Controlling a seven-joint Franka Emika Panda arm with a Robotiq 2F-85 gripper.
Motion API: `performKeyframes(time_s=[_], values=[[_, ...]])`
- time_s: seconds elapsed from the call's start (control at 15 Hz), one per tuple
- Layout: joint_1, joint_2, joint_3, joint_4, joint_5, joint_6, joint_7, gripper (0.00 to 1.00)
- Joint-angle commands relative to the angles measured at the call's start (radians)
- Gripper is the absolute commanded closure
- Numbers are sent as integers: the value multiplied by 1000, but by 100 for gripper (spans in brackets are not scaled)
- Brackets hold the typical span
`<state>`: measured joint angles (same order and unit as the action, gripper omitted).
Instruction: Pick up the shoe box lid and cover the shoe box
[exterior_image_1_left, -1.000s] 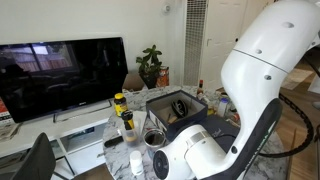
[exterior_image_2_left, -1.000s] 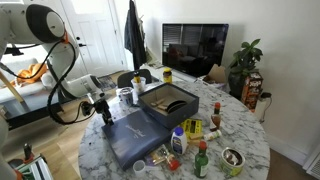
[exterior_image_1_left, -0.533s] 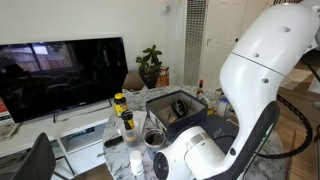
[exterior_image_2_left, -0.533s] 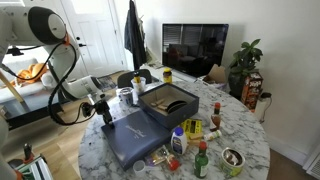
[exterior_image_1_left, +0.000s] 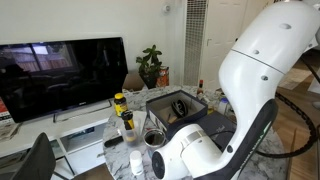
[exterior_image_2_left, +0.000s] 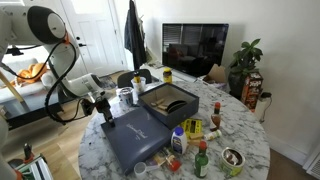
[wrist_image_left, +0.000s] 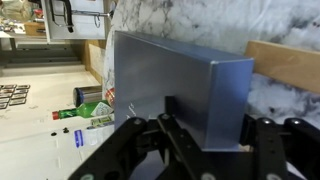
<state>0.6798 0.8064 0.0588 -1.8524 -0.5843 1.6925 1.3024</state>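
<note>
The shoe box lid (exterior_image_2_left: 135, 140), flat and dark blue-grey, lies on the round marble table (exterior_image_2_left: 240, 125) in front of the open shoe box (exterior_image_2_left: 168, 98). In the other exterior view the shoe box (exterior_image_1_left: 180, 103) shows, but the big white arm (exterior_image_1_left: 265, 60) partly hides the lid. My gripper (exterior_image_2_left: 104, 112) is down at the lid's edge near a cup. In the wrist view the lid (wrist_image_left: 160, 70) fills the middle and my gripper (wrist_image_left: 208, 120) straddles its shallow rim. One finger (wrist_image_left: 247, 131) is against the rim's outside. The other one (wrist_image_left: 169, 106) is against the lid's top face.
Bottles (exterior_image_2_left: 177, 140), a yellow can (exterior_image_2_left: 194, 128) and a red bottle (exterior_image_2_left: 216, 108) crowd the table beside the lid and box. A cup (exterior_image_2_left: 125, 97) stands near the gripper. A tin (exterior_image_2_left: 232, 158) sits at the table's edge. A TV (exterior_image_2_left: 195, 45) is behind.
The jaws have narrowed around the lid's rim over the last second. The arm has hardly moved, and the lid's gripped end has shifted slightly.
</note>
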Motion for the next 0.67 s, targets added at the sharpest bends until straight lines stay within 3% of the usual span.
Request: performKeyframes(time_s=[0.0, 0.47, 0.6], values=[[5, -20, 6, -3, -8, -63, 30, 56], [-6, -63, 23, -22, 1, -172, 51, 92], [-9, -85, 28, -36, 1, -203, 61, 89]])
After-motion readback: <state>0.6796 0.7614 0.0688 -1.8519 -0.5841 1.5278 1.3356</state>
